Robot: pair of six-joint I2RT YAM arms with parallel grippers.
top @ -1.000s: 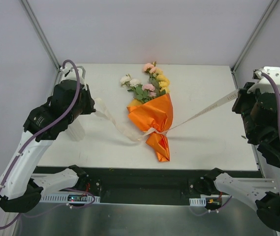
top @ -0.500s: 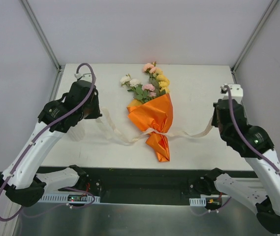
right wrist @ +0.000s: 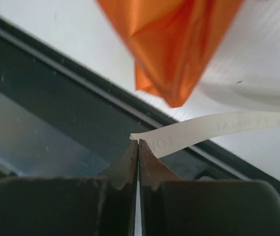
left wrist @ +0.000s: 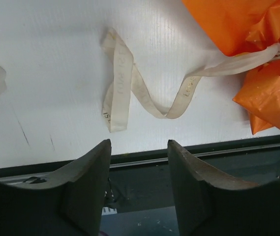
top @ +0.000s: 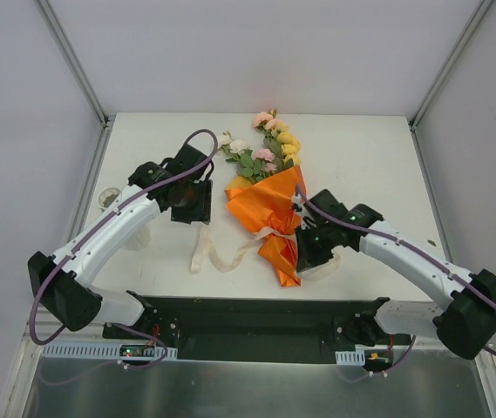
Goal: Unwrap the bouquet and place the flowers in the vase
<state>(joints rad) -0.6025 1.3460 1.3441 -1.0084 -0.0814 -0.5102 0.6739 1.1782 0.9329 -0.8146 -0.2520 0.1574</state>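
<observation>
Shiny orange bouquet (top: 269, 205) lies flat on the table (top: 361, 174) between my arms.
The slim translucent vase (top: 108, 199) stands well left; my left gripper (left wrist: 139, 147) hangs parted, empty, near the limp cream ribbon (left wrist: 130, 88); the right gripper (right wrist: 139, 143) pinches its other end (only that wrist view shows it).

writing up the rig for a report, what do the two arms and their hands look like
The left arm and right arm each have smooth white shell links joined by chunky black joints, with a purple cable running along the arm. The left hand and right hand each have two dark grey, wedge-shaped fingers with slightly scuffed faces. No markings are readable.
</observation>
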